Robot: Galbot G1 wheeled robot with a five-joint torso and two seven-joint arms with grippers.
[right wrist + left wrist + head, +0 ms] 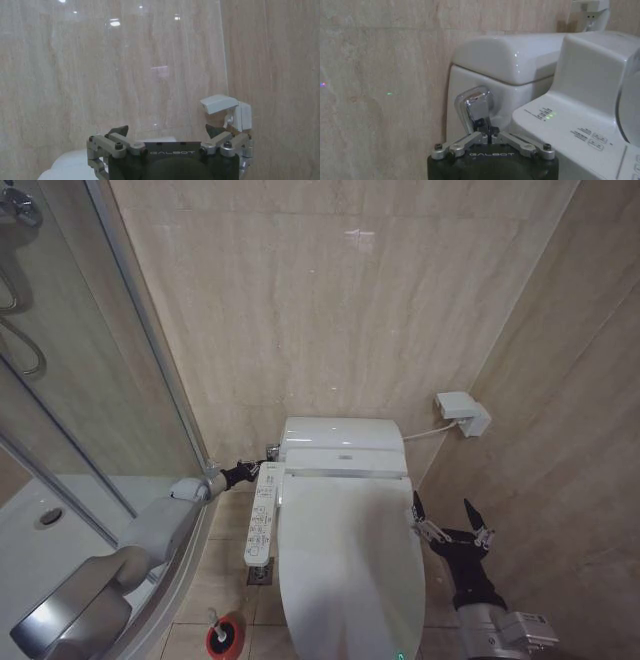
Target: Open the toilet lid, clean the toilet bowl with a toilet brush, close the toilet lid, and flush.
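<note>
Toilet lid (345, 565) is down, flat over the seat, so the toilet bowl is covered; only the closed white top shows in head view.

Left gripper (487, 132) is at the tank's (505, 60) left side, well behind and left of the lid. Its fingers are pinched together, tips touching the lower end of the chrome flush lever (472, 108). Cannot tell whether they actually clamp the lever or just press on it. In head view the left gripper (252, 470) sits between the tank and the glass shower door (90, 380), just above the bidet control panel (262, 520).

Right gripper (447, 518) hovers just off the lid's right edge, near but not touching, jaws spread wide and holding nothing. Right wrist view shows the same open fingers (117, 132) pointing at the tiled wall (125, 67), with the wall-mounted white box (227, 108) ahead.

Toilet brush (216, 627) stands in its red holder (226, 639) on the floor, left of the toilet's front, well apart from both grippers.
</note>
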